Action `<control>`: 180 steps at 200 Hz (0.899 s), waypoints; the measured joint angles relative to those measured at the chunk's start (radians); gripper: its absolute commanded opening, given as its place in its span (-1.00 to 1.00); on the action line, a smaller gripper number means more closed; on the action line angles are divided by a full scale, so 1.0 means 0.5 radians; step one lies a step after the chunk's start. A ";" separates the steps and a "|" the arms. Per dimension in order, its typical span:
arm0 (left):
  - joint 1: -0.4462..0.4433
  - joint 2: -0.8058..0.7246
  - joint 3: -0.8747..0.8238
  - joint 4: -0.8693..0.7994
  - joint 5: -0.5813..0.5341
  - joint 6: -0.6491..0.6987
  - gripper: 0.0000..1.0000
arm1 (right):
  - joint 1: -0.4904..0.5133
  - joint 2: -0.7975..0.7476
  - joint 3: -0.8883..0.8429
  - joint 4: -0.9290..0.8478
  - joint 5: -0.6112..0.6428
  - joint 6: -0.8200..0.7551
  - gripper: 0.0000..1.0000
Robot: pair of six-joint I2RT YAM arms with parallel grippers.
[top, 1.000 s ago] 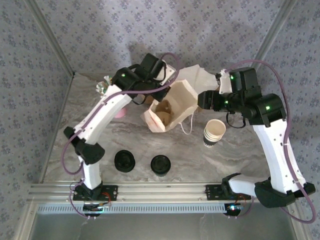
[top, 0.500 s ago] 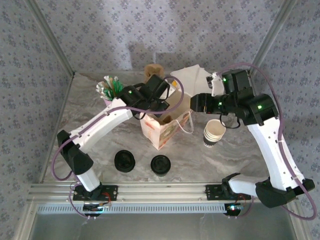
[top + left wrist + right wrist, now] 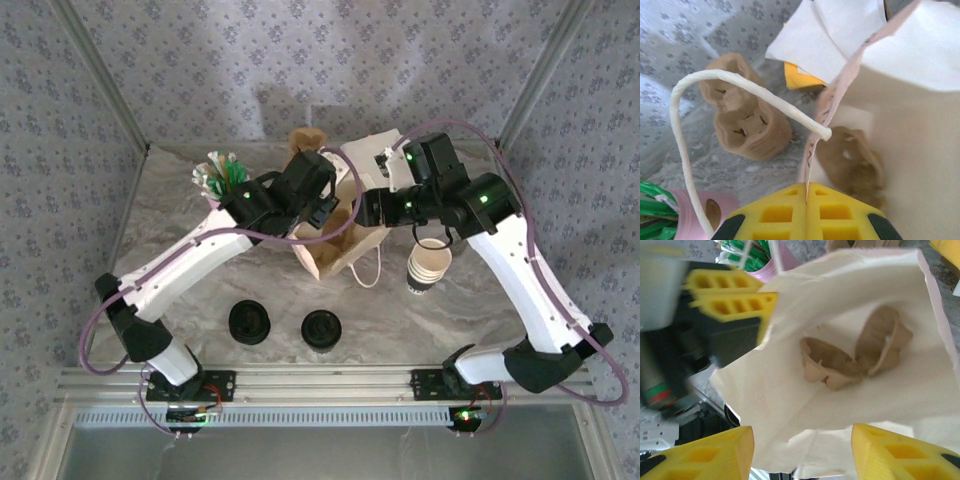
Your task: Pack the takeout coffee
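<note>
Left gripper (image 3: 806, 200) clenched on bag (image 3: 910, 140) rim. Right gripper (image 3: 802, 450) released, with the bag's near wall between its jaws. Below them in the bag: one pulp carrier (image 3: 850, 360). Beyond the left jaws: second carrier (image 3: 747, 120), pink stirrer cup (image 3: 715, 212). Beside the right jaws: one cup stack (image 3: 430, 262). Well clear of both: two black tops, coffee (image 3: 249, 322) and lid stack (image 3: 321, 329), can't tell which is which.

takeout coffee (image 3: 250, 322) | black lid on | upright | table (image 3: 480, 305), near front edge
</note>
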 measured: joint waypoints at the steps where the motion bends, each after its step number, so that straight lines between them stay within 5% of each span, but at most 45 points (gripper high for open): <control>1: -0.002 -0.002 0.000 0.002 -0.003 0.000 -1.00 | 0.001 0.001 -0.005 0.007 0.000 0.003 0.08; 72: -0.081 -0.070 -0.091 0.129 -0.228 -0.026 -1.00 | 0.113 0.049 -0.415 0.321 0.089 0.124 0.10; 180: -0.105 -0.095 -0.268 0.193 -0.243 -0.387 -1.00 | 0.137 0.257 -0.560 0.595 0.423 0.483 0.26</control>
